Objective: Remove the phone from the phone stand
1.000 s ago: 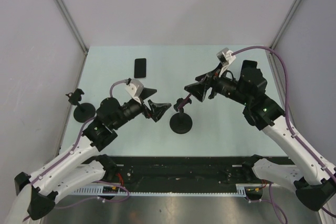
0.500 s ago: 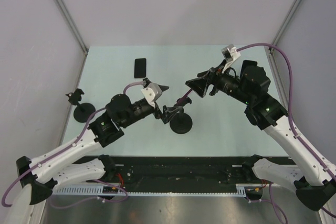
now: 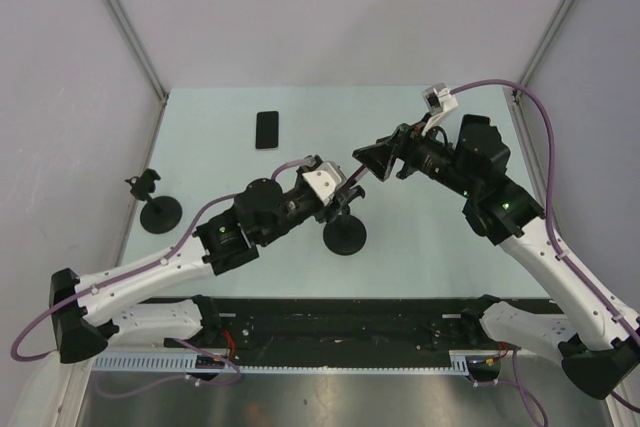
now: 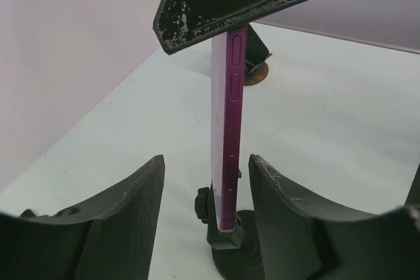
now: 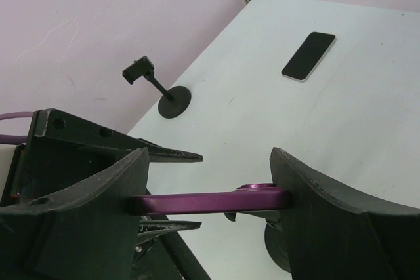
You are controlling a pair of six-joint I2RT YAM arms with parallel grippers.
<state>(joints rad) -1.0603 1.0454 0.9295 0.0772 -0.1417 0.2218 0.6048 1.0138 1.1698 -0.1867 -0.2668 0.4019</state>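
A: Where's the phone (image 4: 228,149)?

B: In the air above the stand (image 3: 345,237), mid-table (image 3: 420,247). It's up on edge, purple, with its bottom end free.

A: Claws?

B: The right claw (image 5: 210,195) is pinching the phone's top end across its width, with both fingers touching the edges. The left claw (image 4: 207,168) is spread around the lower half with a gap on each side, so it isn't touching.

A: How will it handle?

B: It's a rigid slab and looks light, probably with a glass face and slick metal sides. Those thin edges could slip under hard pads. Don't over-squeeze or twist, because only the right claw is holding it.

A: Best hold?

B: I'd say the long edges, upper half, which is about where the right claw sits. Keep off the side buttons if possible. The phone is already out of the clamp.

A: And the stand?

B: It has a thin neck and a small round base, and it's still on the table, with the phone off it. The left claw should close on the phone, not the neck or clamp.

A: Other stuff?

B: A black phone (image 3: 267,129) lies flat at far left and an empty stand (image 3: 158,209) is at left, both well apart from this.
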